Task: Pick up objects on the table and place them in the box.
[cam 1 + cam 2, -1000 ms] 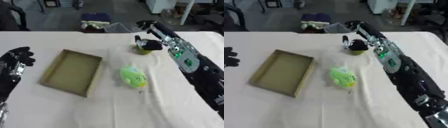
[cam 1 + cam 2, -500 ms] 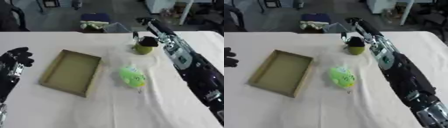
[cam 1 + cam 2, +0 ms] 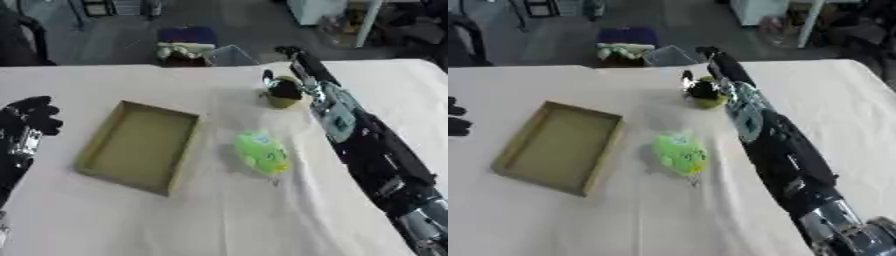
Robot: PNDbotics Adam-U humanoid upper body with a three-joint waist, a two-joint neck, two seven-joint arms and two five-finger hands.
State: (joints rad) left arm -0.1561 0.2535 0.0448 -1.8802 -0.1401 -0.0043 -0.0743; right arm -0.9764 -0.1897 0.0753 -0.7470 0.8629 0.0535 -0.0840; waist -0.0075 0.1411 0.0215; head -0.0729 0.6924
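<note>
White cloth covers the counter (image 3: 219, 215), and beyond its far edge lies a grey floor with some furniture. On the cloth sits an open, shallow cardboard box (image 3: 140, 146), turned askew, with nothing showing inside it.

Just right of the box lies a bright green toy (image 3: 261, 153), resting apart from the box wall. Farther from the box, toward the far side of the counter, stands a small round olive-green object (image 3: 283, 92).

Reaching in from the lower right, the right arm stretches long and nearly straight past the green toy up to that small object. The right robot hand (image 3: 293, 75) is at it, with fingers above and behind it and a thumb (image 3: 267, 77) on the side toward the box; whether it is actually pinched between them I cannot tell.

Left of the box, at the counter's edge, the left robot hand (image 3: 33, 114) rests idle, its dark fingers relaxed and pointing toward the box, holding nothing
</note>
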